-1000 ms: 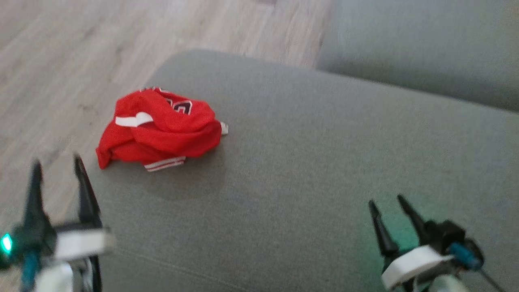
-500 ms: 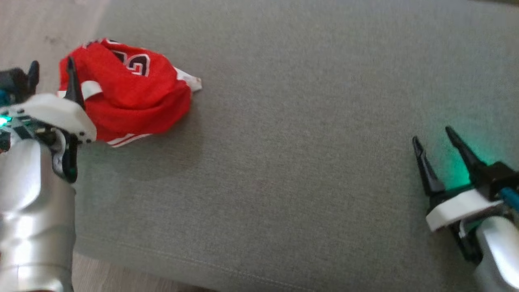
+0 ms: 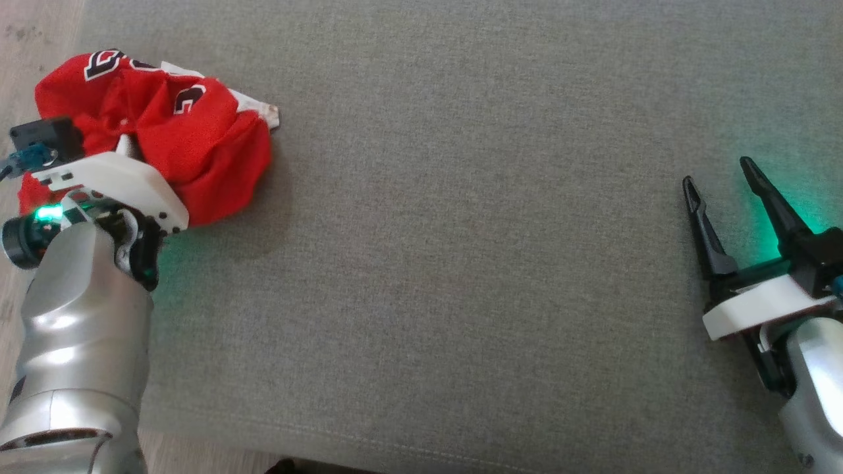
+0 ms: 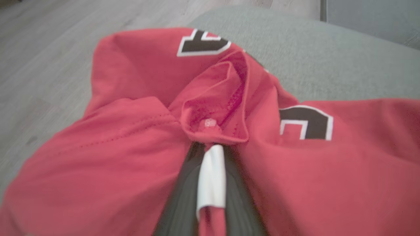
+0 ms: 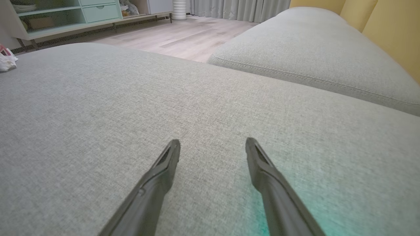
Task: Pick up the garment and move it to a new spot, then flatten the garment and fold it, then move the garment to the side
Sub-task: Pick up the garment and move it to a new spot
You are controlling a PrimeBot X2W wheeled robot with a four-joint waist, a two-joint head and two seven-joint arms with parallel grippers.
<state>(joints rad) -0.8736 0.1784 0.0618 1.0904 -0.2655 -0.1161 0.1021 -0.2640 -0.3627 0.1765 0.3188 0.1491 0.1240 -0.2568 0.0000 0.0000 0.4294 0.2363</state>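
Red on grey: garment (image 3: 197, 145) in a crumpled heap at the left end of the sofa cushion (image 3: 461, 263), close to its edge, wooden floor (image 3: 33, 20) just beyond. Black-and-white lettering (image 4: 305, 123) across the top folds. White corner poking out on the side toward the middle of the cushion.

Step in hand, by the look of it: the first pick-up. Down in the heap, left gripper (image 4: 211, 154), jaws drawn nearly together on a raised ridge of red cloth, with a strip of white trim (image 4: 211, 177) pinched between them in the left wrist view. Counts as gripping the garment. Cannot tell the depth of the bite, tips buried under the fold. Heap resting on the cushion, not yet lifted.

Far right and well apart, right gripper (image 3: 718, 172): jaws wide open, holding nothing, poised over bare cushion with a green glow beneath.

Next, probably: lift enough to clear the cushion, then carry toward the open middle, away from the edge, to keep any loose end off the floor. Calls for a hold on more than the trim alone, thin mesh being likely to slip from a shallow pinch. Worth watching for the bundle unrolling and trailing once raised. Plenty of bare cushion between the two grippers for laying down, flattening and folding, with the right gripper free to take a second corner.
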